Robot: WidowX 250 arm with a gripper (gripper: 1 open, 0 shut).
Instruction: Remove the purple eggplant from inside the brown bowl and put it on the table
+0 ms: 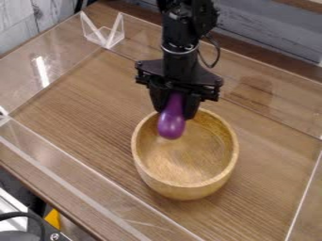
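Observation:
The purple eggplant (174, 120) hangs upright, its upper end clamped between the black fingers of my gripper (179, 98), which is shut on it and points straight down. Its rounded lower end sits over the rear left inside of the brown bowl (189, 179), just by the rim; I cannot tell whether it touches the wood. The bowl stands on the wood-grain table (88, 104), right of centre and towards the front. The eggplant's stem cap is hidden by the fingers.
Clear plastic walls (51, 155) edge the tabletop on the left and front. A small clear plastic stand (101, 30) sits at the back left. Bare tabletop lies left of the bowl and behind it on the right.

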